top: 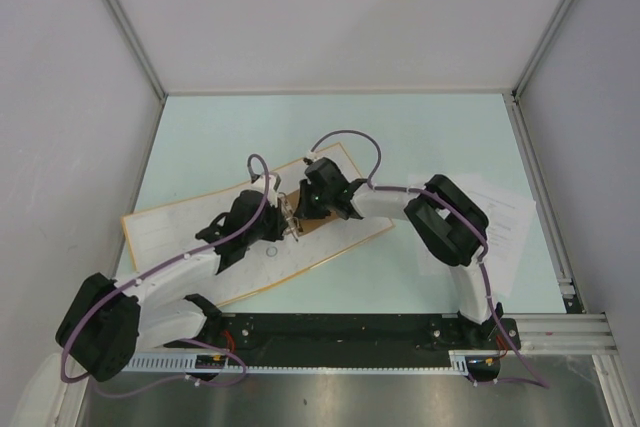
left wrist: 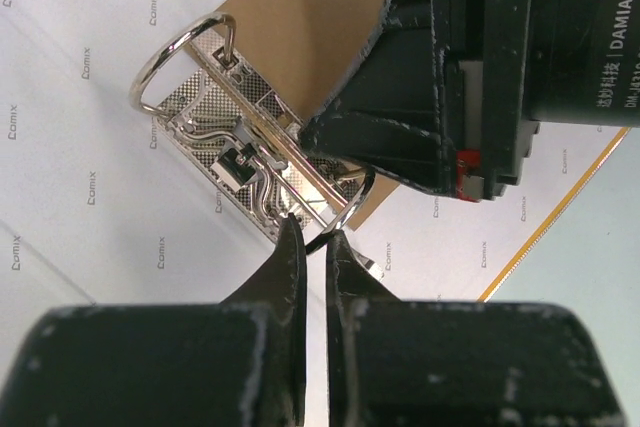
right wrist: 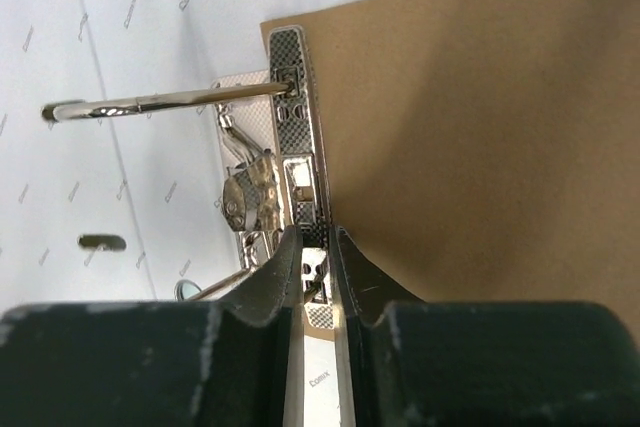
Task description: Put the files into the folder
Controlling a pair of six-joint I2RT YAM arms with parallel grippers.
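Lying open on the bench, left of centre and askew to its edges, the folder showed its whitish inside uppermost, with an orange border visible along its long sides. The ring clip sat near the folder's middle, beside a brown card panel. Both arms reached inward over the folder and met at the clip. The left end effector was narrow, its fingertips pinched on the wire of the nearer ring, which passed between them in the left wrist view. The right end effector was likewise narrow, its fingers closed either side of the clip's patterned base plate at the edge of the brown panel; the same view showed one ring rod standing out from the plate to the left. In the left wrist view the right end effector's dark body lay just above the clip, touching it. The files lay flat on the bench at the right, partly hidden beneath the right arm at its elbow, well apart from the folder and outside it. Print on the sheets was too small to read from the top view.
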